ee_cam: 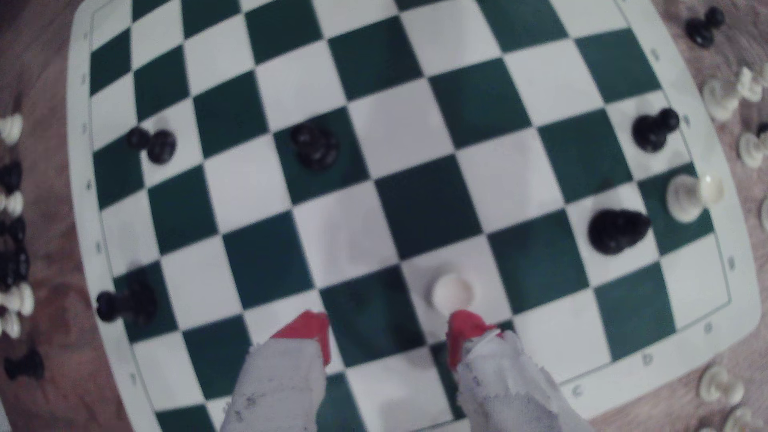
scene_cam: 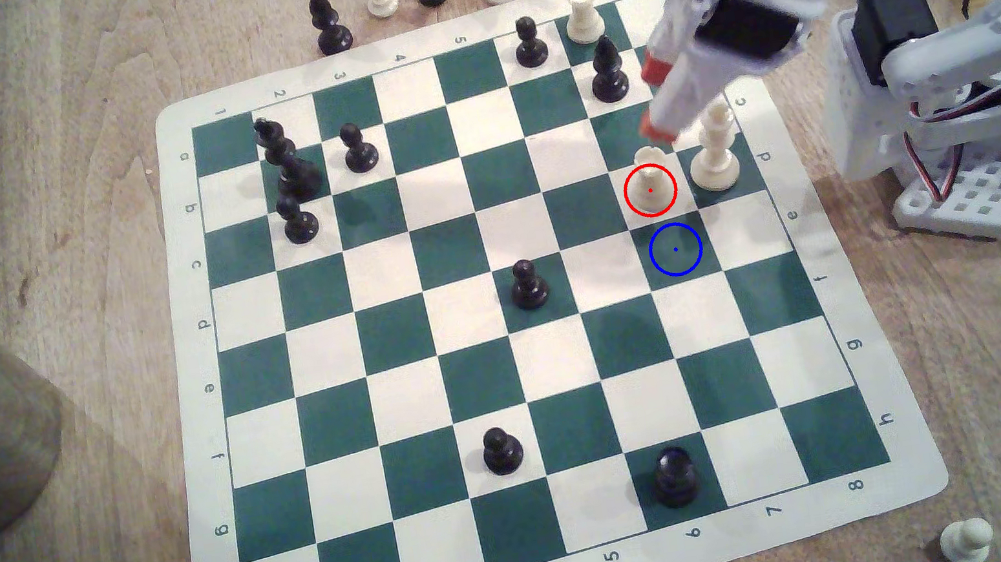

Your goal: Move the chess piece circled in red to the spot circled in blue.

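The exterior view sits high up and off to one side, looking down at an angle on the whole board (scene_cam: 528,304), with the arm's base at the exterior view's right. The wrist view is way closer, staring nearly straight down past the gripper (ee_cam: 388,332) fingertips at the board (ee_cam: 415,104), pretty blurry too. Both views catch the rook (scene_cam: 650,182) (ee_cam: 452,290) and the squares around it, plus spare pieces off the board's edge.
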